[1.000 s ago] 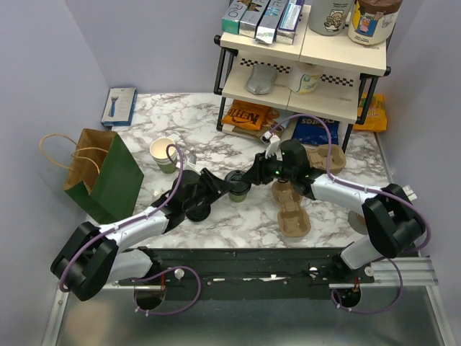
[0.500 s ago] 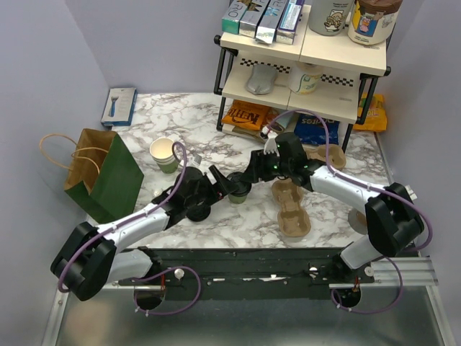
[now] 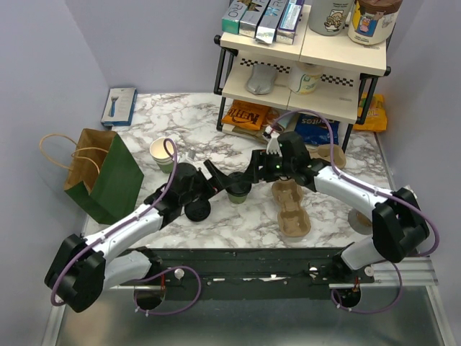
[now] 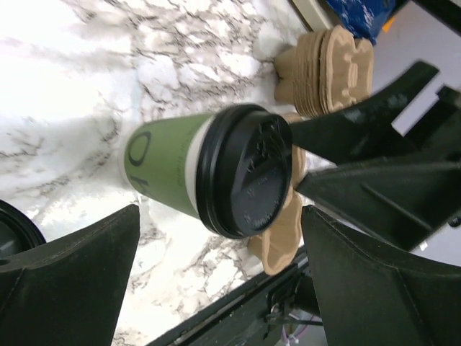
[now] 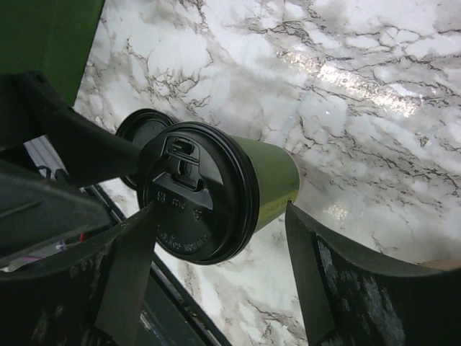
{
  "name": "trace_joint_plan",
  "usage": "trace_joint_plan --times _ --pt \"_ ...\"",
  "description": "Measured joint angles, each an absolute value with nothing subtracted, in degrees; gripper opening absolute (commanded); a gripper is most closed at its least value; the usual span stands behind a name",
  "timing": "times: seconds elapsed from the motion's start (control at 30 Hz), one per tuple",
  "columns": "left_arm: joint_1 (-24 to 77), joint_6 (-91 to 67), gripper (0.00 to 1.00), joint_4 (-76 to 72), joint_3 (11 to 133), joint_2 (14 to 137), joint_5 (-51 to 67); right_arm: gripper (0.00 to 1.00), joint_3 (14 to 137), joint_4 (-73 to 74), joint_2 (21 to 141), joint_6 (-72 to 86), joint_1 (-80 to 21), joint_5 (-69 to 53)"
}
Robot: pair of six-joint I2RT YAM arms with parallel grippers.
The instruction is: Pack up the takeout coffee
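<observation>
The takeout coffee (image 3: 238,189) is seen from above standing upright and lidded on the counter (image 3: 180,122). It sits between the left jaws and the right jaws, both spread open and gripping nothing (the cup is merely flanked). With two arms crowded this close, it could be clipped and tipped if either is drawn off sideways. A second black lid (image 3: 197,210) lies just beside it. The brown pulp carriers (image 3: 292,209) are near on the right, and the green paper bag (image 3: 108,180) stands well apart on the left.

In the left wrist view the open jaws are set wide of the cup, neither one touching it. Its wall is smooth, tapered green paper with a darker print, which could be dented by a hard squeeze or let slip by a light one. The lid (image 4: 248,180) is round black moulded plastic with a slight gloss. Whether it is pressed fully home cannot be told (a loose one could come off if the cup is lifted by it).

In the right wrist view the lid's embossed lettering and sip slot are shown above the polished, grey-veined marble. One jaw lies close to the lid's edge, and contact there cannot be judged.
</observation>
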State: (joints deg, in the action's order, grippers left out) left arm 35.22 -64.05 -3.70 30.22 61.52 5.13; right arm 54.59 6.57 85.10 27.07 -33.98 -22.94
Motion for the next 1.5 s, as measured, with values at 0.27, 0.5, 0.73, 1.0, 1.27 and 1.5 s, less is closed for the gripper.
trace_joint_plan --times 0.27,0.5,0.73,1.0,1.27,1.5 --pt "31.44 -63.99 0.82 -5.91 30.7 68.05 6.72 0.72 52.6 5.63 84.99 31.55 -33.98 -25.06" --pt "30.98 -66.15 0.64 -12.82 29.12 70.3 10.15 0.61 49.39 2.07 86.54 35.2 -33.95 -27.64" --pt "30.72 -70.13 0.51 -21.67 25.45 72.34 13.08 0.53 47.13 -3.22 86.67 37.28 -33.8 -27.97" --pt "30.37 -72.07 0.34 -25.06 25.21 74.26 13.89 0.4 45.8 -6.44 86.63 37.41 -33.32 -26.65" --pt "29.95 -73.91 0.12 -28.99 23.64 75.42 14.24 0.17 41.58 -16.29 86.61 36.38 -33.08 -25.32" --pt "28.84 -75.7 0.03 -34.41 22.24 77.41 14.48 0.04 41.58 -21.89 88.99 36.99 -32.56 -24.14"
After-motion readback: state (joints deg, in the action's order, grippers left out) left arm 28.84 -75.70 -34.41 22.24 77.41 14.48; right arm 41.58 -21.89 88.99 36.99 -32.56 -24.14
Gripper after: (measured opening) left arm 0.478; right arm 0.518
